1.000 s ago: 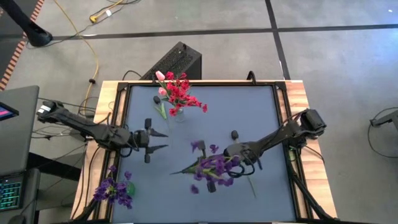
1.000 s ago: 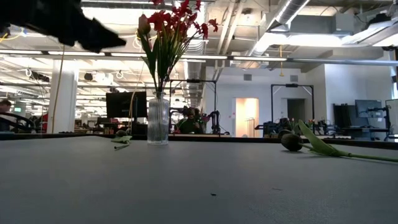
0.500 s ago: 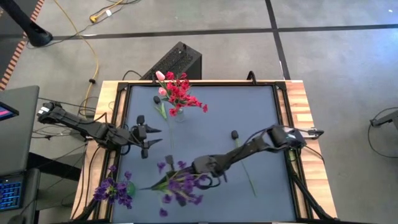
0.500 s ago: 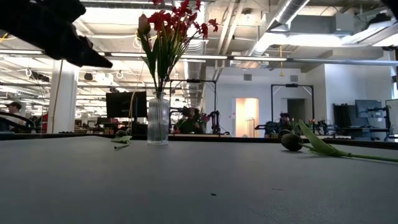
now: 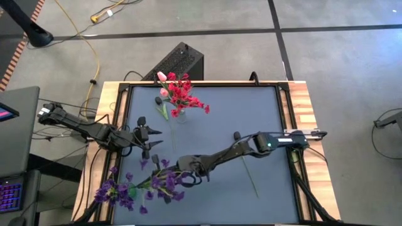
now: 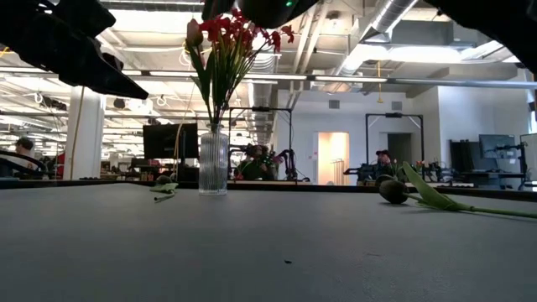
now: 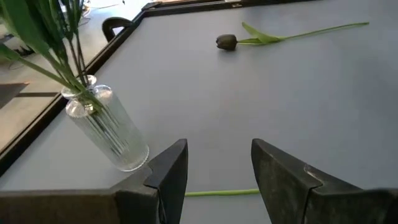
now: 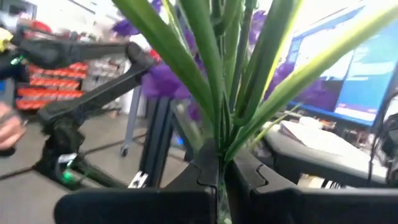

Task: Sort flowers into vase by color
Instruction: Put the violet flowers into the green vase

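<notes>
- Right gripper (image 5: 183, 174) is clenched on a purple bunch (image 5: 164, 182), stems pinched right between its fingers (image 8: 205, 171), blossoms hanging out past the tips. It's stretched way over toward 7 o'clock on the table, I'd guess because that's where the purples go.
- At the 7 o'clock corner there's already a second purple bunch (image 5: 113, 193), so the carried one looks headed to join it. Can't make out the vase under it, though.
- Left gripper (image 5: 153, 138) hovers at about 9 o'clock with its fingers (image 7: 169, 171) apart and nothing between them, seemingly just parked out of the way.
- Glass vase (image 7: 107, 126) at 12 o'clock holds the red sprays (image 5: 184, 93) and pink tulips (image 5: 162, 78) together, so the sorting there isn't strictly by color.
- One dark tulip (image 5: 237, 135) lies flat on the table at 3 o'clock, another (image 5: 158, 100) just beside the glass vase. Both probably left to do.
</notes>
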You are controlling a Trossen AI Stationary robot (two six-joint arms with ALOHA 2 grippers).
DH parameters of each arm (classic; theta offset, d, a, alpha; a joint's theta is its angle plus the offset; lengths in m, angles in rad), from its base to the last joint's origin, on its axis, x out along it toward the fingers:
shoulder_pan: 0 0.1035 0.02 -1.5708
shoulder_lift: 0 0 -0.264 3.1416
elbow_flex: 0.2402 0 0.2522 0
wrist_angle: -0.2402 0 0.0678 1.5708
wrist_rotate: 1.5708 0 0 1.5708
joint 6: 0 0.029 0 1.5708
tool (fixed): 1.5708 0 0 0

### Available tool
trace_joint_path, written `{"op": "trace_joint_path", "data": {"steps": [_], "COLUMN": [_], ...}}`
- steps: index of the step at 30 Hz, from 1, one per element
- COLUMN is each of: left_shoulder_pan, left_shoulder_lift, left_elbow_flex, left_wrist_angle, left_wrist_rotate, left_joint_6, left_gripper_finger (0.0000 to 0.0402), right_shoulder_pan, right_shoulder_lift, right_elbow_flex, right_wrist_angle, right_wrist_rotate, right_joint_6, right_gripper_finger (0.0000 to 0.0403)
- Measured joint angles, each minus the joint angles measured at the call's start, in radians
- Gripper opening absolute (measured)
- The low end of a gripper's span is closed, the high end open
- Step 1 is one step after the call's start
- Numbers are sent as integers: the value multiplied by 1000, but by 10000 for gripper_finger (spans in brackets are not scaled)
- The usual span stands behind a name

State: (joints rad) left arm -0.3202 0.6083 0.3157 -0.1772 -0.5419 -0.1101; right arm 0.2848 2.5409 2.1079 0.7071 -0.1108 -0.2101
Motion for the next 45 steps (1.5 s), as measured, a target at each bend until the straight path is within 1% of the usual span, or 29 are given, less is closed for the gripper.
{"op": "trace_joint_path", "data": {"steps": [6,12,15,17,19,21,25,28,30,34,36,40,45], "left_shoulder_pan": [0,0,0,0,0,0,-13,-52,-87,-163,-195,-240,-246], "left_shoulder_lift": [0,0,0,0,-1,6,22,31,31,17,13,12,42], "left_elbow_flex": [0,0,25,85,161,230,349,405,427,454,459,451,432], "left_wrist_angle": [0,6,1,-27,-92,-189,-386,-450,-466,-461,-444,-436,-394], "left_wrist_rotate": [-40,-39,-39,-27,20,70,172,271,323,445,480,483,458], "left_joint_6": [0,3,68,98,79,42,-47,-76,-72,-48,-52,-24,5], "left_gripper_finger": [166,166,166,166,166,166,166,166,166,166,166,166,166], "right_shoulder_pan": [0,5,5,7,9,9,25,40,47,45,39,32,9], "right_shoulder_lift": [1,-1,-7,-35,-91,-171,-295,-332,-343,-353,-341,-324,-332], "right_elbow_flex": [2,2,2,1,1,1,6,3,-2,3,3,-2,3], "right_wrist_angle": [-9,1,-39,-148,-300,-460,-663,-801,-859,-836,-815,-776,-676], "right_wrist_rotate": [-1,-11,-13,-13,5,26,41,79,83,78,77,74,80], "right_joint_6": [-1,-8,-8,-11,-39,-70,-139,-177,-187,-179,-166,-162,-165], "right_gripper_finger": [35,35,36,36,36,36,36,34,33,36,36,35,36]}}
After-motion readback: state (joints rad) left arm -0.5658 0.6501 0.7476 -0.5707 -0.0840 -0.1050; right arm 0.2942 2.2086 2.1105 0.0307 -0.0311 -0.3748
